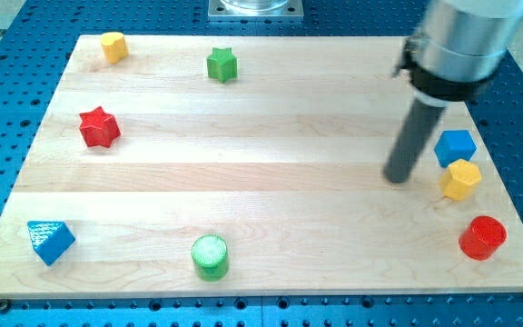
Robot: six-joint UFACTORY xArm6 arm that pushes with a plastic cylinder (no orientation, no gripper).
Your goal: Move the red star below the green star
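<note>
My tip (397,178) rests on the board at the view's right, at the bottom of a straight dark rod that leans slightly and rises into a wide silver cylinder with a black collar at the view's top right. There are no jaws here to open or close, only the blunt end of the rod, and it touches no block.

Closest to my tip, just to its right, sit the blue cube (455,146) and the yellow hexagonal block (460,179), the yellow one touching the blue one's lower edge. Lower down, near the right corner, stands the red cylinder (483,238).

The red star (99,127) lies far across the board at the view's left, well apart from my tip. The green star (222,65) is near the view's top, left of centre, so the red star sits lower than it and well off to its left, not underneath it.

Further out, a yellow block (113,45) occupies the top left corner; I cannot make out its shape for sure. A blue triangular prism (51,241) lies at the bottom left, and a green cylinder (211,256) stands near the bottom edge.

The blocks look like smooth, solid-coloured plastic. The board (271,182) is pale wood with faint lengthwise grain bands, resting on a blue perforated base (7,100).
</note>
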